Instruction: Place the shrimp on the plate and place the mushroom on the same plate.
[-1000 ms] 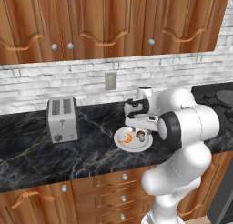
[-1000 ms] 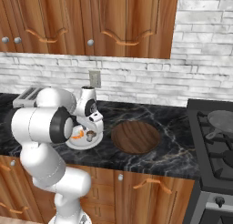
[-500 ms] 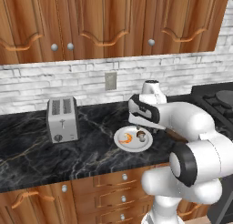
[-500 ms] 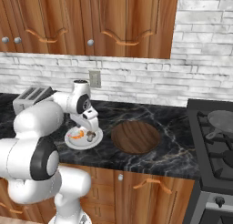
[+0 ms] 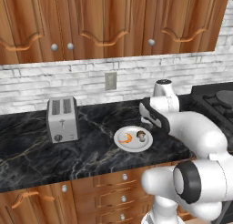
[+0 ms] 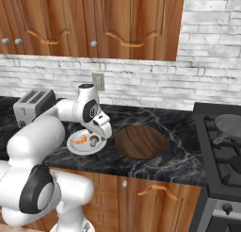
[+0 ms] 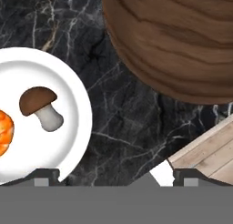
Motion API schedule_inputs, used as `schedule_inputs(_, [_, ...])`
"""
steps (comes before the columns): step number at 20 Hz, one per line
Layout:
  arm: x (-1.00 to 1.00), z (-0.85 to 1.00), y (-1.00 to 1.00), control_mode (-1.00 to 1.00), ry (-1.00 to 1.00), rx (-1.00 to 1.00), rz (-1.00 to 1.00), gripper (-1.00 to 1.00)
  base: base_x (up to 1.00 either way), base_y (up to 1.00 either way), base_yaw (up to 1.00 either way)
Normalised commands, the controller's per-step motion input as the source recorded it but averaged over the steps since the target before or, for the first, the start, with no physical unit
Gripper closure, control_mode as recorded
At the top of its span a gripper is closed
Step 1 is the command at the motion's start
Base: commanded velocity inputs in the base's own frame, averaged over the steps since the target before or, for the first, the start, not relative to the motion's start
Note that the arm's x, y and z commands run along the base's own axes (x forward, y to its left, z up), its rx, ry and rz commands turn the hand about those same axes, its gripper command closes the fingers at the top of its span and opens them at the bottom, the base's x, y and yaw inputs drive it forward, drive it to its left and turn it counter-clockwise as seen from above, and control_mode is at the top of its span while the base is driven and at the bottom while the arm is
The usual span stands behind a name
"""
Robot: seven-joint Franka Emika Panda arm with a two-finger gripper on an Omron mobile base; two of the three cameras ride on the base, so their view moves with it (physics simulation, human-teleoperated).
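Observation:
The white plate [image 5: 133,147] rests on the dark marble counter, right of the toaster. On it lie the orange shrimp [image 5: 127,138] and, right beside it, the brown-capped mushroom [image 5: 141,136]. From the right base the plate [image 6: 75,150], shrimp [image 6: 81,139] and mushroom [image 6: 93,141] sit left of the wooden board. My gripper [image 7: 116,176] hovers open above bare counter between plate and board, holding nothing. In the hand view the plate [image 7: 77,127] sits at the left with the mushroom [image 7: 38,107] lying free on it. The shrimp [image 7: 3,132] is cut off by the left edge.
A round brown wooden board [image 6: 140,141] sits just right of the plate. A silver toaster [image 5: 62,119] stands to its left. The stove [image 6: 221,146] with a dark pan [image 6: 230,122] lies at the far right. The counter's front edge and cabinet front [image 7: 205,150] are close below the hand.
The hand has pulled up and away from over the plate toward the board side. The mushroom now lies uncovered beside the shrimp. The jaws stay wide.

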Motion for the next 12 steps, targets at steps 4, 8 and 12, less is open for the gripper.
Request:
schedule_inputs(4, [-0.13,0.22,-1.00,-1.00,-0.09,0.06,0.02,-1.00,0.00,0.00,0.00])
schedule_inputs(8, [-0.72,0.01,-0.71,-1.00,-0.17,0.06,-0.06,-1.00,0.00,0.00,0.00])
schedule_inputs(12, [-0.58,0.04,-0.38,-1.00,-0.14,0.00,-0.02,-1.00,0.00,0.00,0.00])
